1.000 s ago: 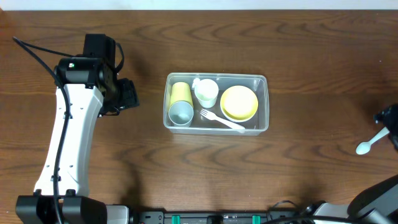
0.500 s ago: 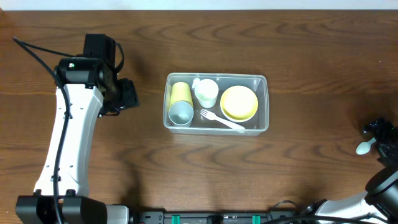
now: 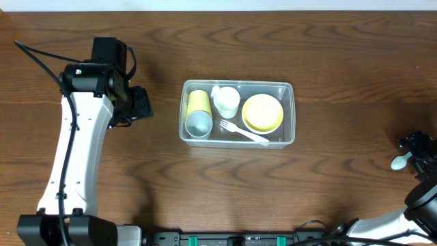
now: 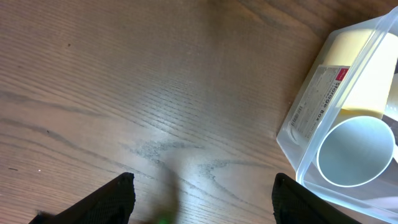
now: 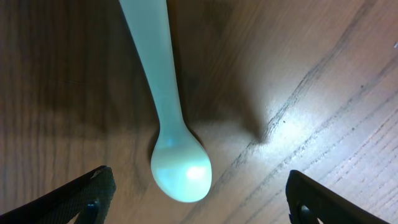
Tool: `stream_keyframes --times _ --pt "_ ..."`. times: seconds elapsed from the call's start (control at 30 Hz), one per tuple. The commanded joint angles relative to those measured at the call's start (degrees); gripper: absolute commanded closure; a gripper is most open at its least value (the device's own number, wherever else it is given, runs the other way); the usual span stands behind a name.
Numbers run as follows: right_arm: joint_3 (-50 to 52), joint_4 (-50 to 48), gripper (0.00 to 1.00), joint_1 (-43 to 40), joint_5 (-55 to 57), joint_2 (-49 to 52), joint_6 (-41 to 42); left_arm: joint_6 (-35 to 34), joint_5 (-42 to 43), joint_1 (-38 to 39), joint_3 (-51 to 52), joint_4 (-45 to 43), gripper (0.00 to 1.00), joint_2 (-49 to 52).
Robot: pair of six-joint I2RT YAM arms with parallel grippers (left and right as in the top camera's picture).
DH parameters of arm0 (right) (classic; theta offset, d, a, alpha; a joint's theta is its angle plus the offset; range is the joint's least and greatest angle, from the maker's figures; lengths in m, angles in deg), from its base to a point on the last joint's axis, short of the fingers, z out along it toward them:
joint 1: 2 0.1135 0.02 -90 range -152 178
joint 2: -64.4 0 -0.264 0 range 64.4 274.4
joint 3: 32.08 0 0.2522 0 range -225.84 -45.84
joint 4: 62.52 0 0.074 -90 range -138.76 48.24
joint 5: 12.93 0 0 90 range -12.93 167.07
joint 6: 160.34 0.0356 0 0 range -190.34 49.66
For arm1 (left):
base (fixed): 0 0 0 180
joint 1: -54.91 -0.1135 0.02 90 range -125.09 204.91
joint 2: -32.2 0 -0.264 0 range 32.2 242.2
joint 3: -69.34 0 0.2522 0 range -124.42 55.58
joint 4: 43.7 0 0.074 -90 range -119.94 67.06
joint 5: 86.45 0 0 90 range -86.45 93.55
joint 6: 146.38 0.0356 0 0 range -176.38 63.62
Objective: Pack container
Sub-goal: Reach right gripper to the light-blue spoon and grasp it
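Observation:
The clear rectangular container [image 3: 288,90] sits mid-table. It holds a yellow cup [image 3: 199,101], a pale blue cup [image 3: 199,124], a white cup [image 3: 227,101], a yellow bowl [image 3: 262,113] and a white fork [image 3: 244,131]. Its corner with the two cups shows in the left wrist view [image 4: 305,124]. My left gripper [image 4: 202,196] is open and empty over bare table, left of the container. A white spoon [image 3: 398,162] lies at the far right edge. My right gripper [image 5: 198,196] is open, low over the spoon [image 5: 168,124], with the bowl end between the fingers.
The left arm [image 3: 78,137] runs down the left side of the wooden table [image 3: 225,184]. The right arm [image 3: 423,164] stands at the table's right edge.
My right gripper has come down and leftward over the spoon at the right edge. The spoon, the left arm and the container have not moved.

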Motion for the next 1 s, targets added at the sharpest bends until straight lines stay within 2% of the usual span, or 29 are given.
stream_keyframes --times 0.0,0.8,0.97 --pt "0.1 -0.5 0.11 0.1 0.9 1.0 1.2 0.3 -0.2 -0.3 0.2 0.2 0.29 0.2" --pt "0.1 -1.3 0.11 3.7 1.3 6.6 -0.1 0.3 -0.2 -0.3 0.2 0.2 0.29 0.2" --pt "0.1 -1.0 0.18 3.7 1.3 6.6 -0.1 0.3 -0.2 -0.3 0.2 0.2 0.29 0.2"
